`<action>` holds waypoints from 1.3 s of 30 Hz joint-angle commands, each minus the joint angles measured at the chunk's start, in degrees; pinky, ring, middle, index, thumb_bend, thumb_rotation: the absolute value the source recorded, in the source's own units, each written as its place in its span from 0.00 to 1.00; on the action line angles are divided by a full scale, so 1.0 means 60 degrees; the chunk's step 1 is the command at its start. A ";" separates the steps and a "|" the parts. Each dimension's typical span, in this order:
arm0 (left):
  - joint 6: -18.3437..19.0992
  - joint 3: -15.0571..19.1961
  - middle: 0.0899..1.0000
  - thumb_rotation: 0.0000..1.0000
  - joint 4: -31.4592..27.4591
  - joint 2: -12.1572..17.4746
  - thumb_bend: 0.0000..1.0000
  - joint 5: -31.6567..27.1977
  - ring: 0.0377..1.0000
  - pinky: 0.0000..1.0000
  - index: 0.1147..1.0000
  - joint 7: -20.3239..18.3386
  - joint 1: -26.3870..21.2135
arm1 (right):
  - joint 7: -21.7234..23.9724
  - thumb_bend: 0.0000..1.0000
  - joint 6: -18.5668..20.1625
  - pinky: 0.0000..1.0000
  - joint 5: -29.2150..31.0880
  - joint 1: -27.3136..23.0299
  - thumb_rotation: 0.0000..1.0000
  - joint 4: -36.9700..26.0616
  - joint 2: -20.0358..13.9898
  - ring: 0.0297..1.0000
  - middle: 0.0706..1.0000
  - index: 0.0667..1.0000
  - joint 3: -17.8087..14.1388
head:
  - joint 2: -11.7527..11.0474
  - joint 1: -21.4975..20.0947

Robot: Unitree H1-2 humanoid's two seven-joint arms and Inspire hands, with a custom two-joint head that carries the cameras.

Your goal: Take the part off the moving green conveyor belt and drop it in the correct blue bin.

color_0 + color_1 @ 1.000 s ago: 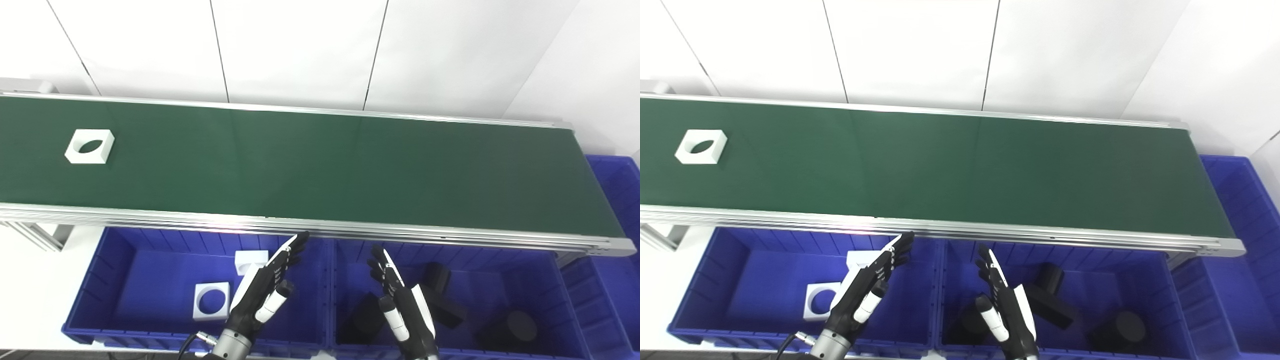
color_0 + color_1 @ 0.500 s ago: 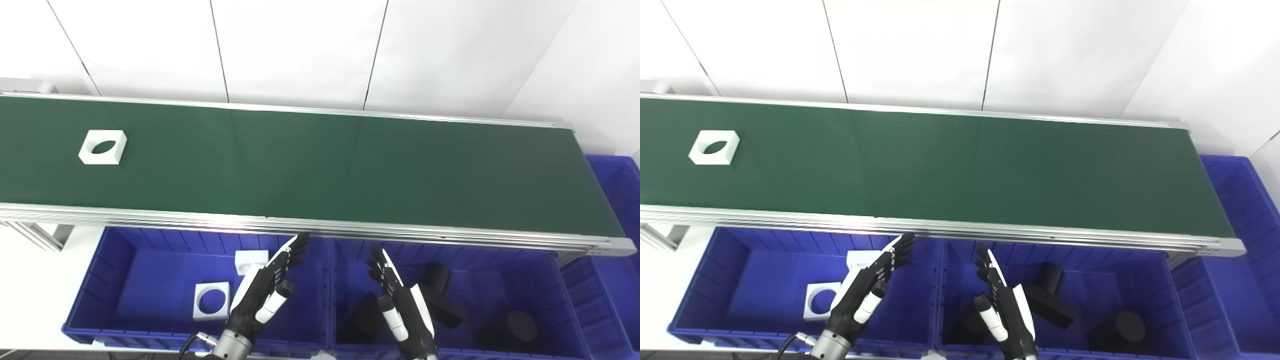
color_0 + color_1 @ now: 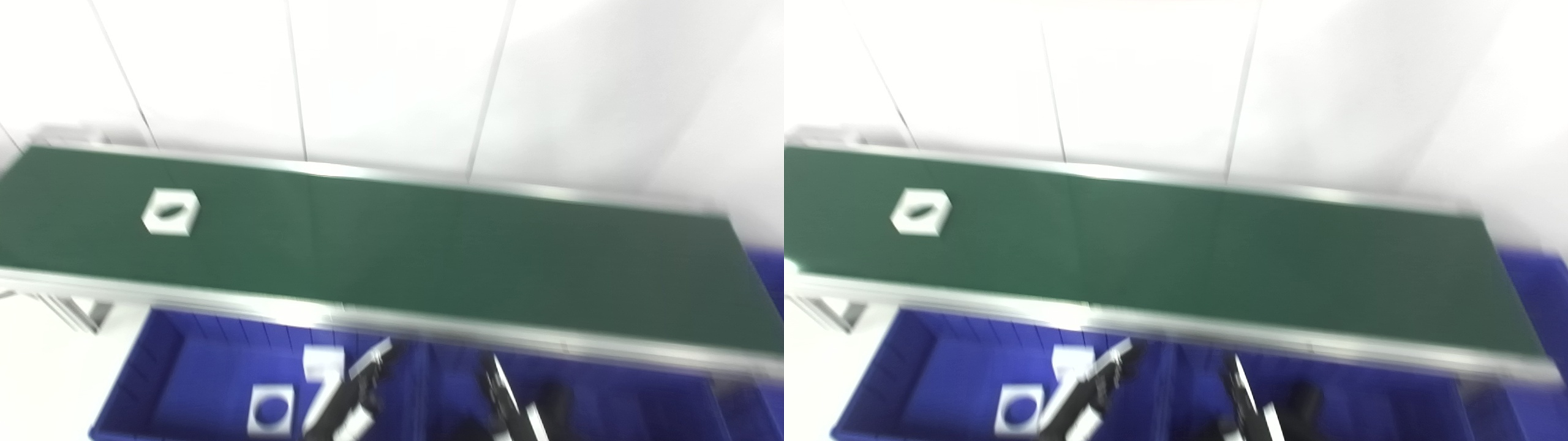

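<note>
A white square part with a round hole (image 3: 171,211) lies on the green conveyor belt (image 3: 429,257) near its left end. Both pictures are blurred. My left hand (image 3: 349,404) hovers over the left blue bin (image 3: 159,367) at the bottom edge, fingers apart and holding nothing. My right hand (image 3: 511,413) hangs over the right blue bin (image 3: 643,404), partly cut off by the frame, and its fingers look spread with nothing in them. Both hands are far from the part on the belt.
Two white parts (image 3: 271,409) lie in the left bin. Dark parts (image 3: 554,398) sit in the right bin. Another blue bin (image 3: 1534,275) stands past the belt's right end. A white panelled wall rises behind the belt.
The whole picture has shifted down and right with blur, so the camera has moved. The white part has ridden rightward along the belt. Both hands keep their pose over the bins.
</note>
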 commanded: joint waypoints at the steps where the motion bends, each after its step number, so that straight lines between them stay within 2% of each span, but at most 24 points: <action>1: -0.0394 -0.0098 0.91 1.00 -0.0022 -0.0207 0.69 -0.0102 0.92 0.88 0.88 0.0134 -0.0250 | 0.0083 0.82 -0.0494 0.98 0.0058 -0.0104 1.00 -0.0107 -0.0022 0.97 1.00 1.00 -0.0049 | -0.0122 0.0114; 5: -0.0394 -0.0132 0.90 1.00 0.0072 -0.0215 0.70 -0.0056 0.91 0.87 0.87 0.0211 -0.0295 | 0.0152 0.81 -0.0494 0.99 0.0134 -0.0146 1.00 0.0006 -0.0021 0.97 1.00 1.00 -0.0082 | -0.0220 0.0130; 20: -0.0392 -0.0161 0.89 1.00 0.0040 -0.0156 0.72 -0.0058 0.90 0.86 0.85 0.0175 -0.0321 | 0.0123 0.82 -0.0494 0.99 0.0077 -0.0187 1.00 0.0059 0.0064 0.97 1.00 1.00 -0.0076 | -0.0216 0.0159; 25: -0.0394 -0.0201 0.88 1.00 -0.0145 -0.0140 0.76 -0.0156 0.89 0.85 0.85 0.0091 -0.0333 | 0.0096 0.82 -0.0494 0.99 0.0055 -0.0262 1.00 0.0145 0.0099 0.97 1.00 1.00 -0.0066 | -0.0220 0.0213; 29: -0.0391 -0.0298 0.88 1.00 -0.0727 -0.0061 0.73 -0.0498 0.88 0.82 0.84 -0.0106 -0.0300 | 0.0101 0.82 -0.0494 0.99 0.0049 -0.0390 1.00 0.0307 0.0196 0.98 1.00 1.00 -0.0030 | -0.0312 0.0308; 30: -0.0392 -0.0332 0.87 1.00 -0.0903 -0.0038 0.79 -0.0563 0.87 0.80 0.83 -0.0150 -0.0294 | 0.0078 0.82 -0.0494 0.99 0.0025 -0.0423 1.00 0.0344 0.0218 0.98 1.00 1.00 -0.0016 | -0.0316 0.0311; 33: -0.0391 -0.0440 0.86 1.00 -0.1477 0.0022 0.83 -0.0748 0.86 0.78 0.82 -0.0289 -0.0263 | 0.0022 0.81 -0.0494 0.99 -0.0057 -0.0524 1.00 0.0420 0.0257 0.98 1.00 1.00 0.0049 | -0.0338 0.0334; 39: -0.0384 -0.0622 0.85 1.00 -0.2629 0.0032 0.86 -0.0846 0.84 0.75 0.81 -0.0465 -0.0340 | -0.0016 0.81 -0.0494 0.98 -0.0100 -0.0595 1.00 0.0431 0.0295 0.97 1.00 1.00 0.0095 | -0.0336 0.0418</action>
